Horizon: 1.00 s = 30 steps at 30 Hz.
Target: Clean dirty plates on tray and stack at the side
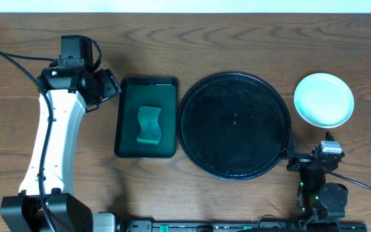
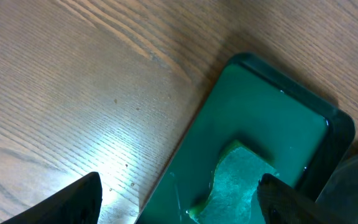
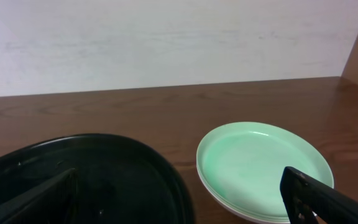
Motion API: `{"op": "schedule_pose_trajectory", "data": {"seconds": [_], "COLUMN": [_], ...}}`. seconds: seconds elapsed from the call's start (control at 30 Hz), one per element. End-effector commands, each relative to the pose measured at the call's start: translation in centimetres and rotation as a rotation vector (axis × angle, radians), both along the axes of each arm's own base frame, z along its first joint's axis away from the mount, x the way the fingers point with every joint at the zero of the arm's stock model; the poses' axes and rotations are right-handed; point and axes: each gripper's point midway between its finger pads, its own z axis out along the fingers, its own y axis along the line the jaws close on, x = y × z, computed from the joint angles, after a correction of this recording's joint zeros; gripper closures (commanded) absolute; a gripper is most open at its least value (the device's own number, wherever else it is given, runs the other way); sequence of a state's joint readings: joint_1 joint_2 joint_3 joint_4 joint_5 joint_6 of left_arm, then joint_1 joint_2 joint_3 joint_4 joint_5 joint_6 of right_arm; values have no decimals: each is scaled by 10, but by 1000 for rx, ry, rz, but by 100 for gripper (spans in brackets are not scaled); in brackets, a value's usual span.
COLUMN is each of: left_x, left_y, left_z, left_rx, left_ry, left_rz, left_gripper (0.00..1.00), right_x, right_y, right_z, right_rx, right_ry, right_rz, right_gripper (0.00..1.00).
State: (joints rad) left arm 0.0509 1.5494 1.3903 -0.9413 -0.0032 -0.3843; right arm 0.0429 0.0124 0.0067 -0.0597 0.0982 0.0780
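The tray [image 1: 234, 125] is bare and the plates [image 1: 324, 98] sit stacked on the table [image 1: 172, 38] just right of it, so the job looks done; the left pincer [image 2: 179, 202] and right pincer [image 3: 185, 202] are open

The round, glossy black tray [image 1: 234, 125] lies flat, and the pale green-white plates [image 1: 324, 99] sit stacked right side up just beyond its rim at two o'clock.
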Motion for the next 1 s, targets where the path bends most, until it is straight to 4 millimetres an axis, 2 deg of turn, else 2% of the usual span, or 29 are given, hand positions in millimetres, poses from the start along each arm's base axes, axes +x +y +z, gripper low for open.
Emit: {"op": "schedule_pose_trajectory", "data": {"seconds": [0.0,0.77,0.83,0.9,0.93,0.97], "left_x": [1,0,-1,-4,-7,-13], "left_y": [3,3,3,3,2,2], "left_z": [1,3,8,24,33,55], "left_rx": [9,9,10,13,14,18], "left_ry": [2,-5,-20,-66,-94,-160], "left_rz": [-2,-2,-2,-1,-1,-1], "left_gripper": [20,20,20,20,20,20], "right_x": [-1,-1,-1,-1,-1,-1], "right_y": [-9,-9,-9,-9,-9,-9], "right_z": [1,1,1,1,1,1], "right_rx": [28,28,28,28,28,28], "right_ry": [-8,-7,-7,-7,-7,-7], "right_rz": [-45,-45,-44,-45,-45,-45], "right_gripper": [1,1,1,1,1,1]}}
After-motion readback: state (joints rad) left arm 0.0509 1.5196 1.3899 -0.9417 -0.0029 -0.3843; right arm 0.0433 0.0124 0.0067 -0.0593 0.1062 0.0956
